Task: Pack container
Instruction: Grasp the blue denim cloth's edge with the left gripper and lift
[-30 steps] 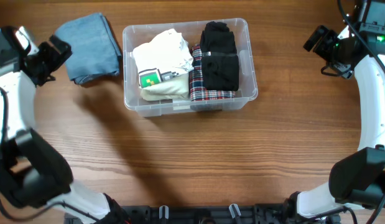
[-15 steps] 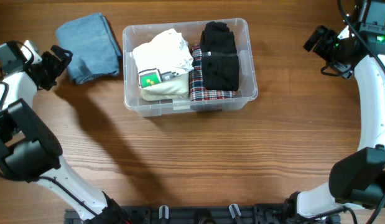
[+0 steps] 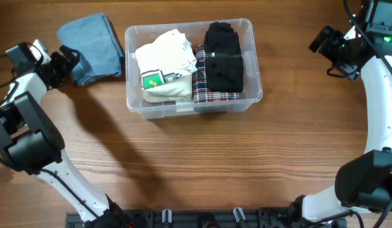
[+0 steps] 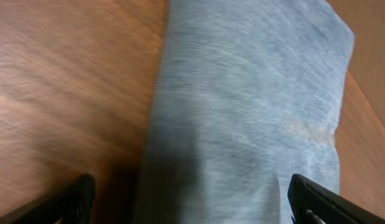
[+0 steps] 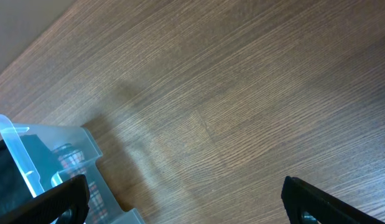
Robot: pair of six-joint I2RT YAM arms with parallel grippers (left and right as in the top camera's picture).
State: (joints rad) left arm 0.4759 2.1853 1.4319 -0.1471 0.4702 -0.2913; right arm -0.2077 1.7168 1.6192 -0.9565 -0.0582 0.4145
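Observation:
The container (image 3: 194,109), a clear plastic bin, stands at the middle back of the table. It holds a white garment (image 3: 165,60), a plaid cloth (image 3: 200,87) and a black garment (image 3: 222,58). To its left lies a folded blue denim cloth (image 3: 93,47). My left gripper (image 3: 66,58) is open at that cloth's left edge. In the left wrist view the denim cloth (image 4: 254,106) fills the middle and right of the frame, and the left gripper (image 4: 192,202) straddles its near edge without gripping. My right gripper (image 3: 321,39) hangs open at the far right, away from the bin. The right wrist view shows the right gripper (image 5: 186,199) empty over bare wood, the container's corner (image 5: 30,155) at the left.
The wooden table (image 3: 196,164) stretches bare in front of the bin. Both arm bases rise from the front corners. A black rail (image 3: 196,218) runs along the front edge.
My left arm has swung in, bringing its gripper rightward onto the denim cloth's left edge. The right arm, the bin and its contents have not moved.

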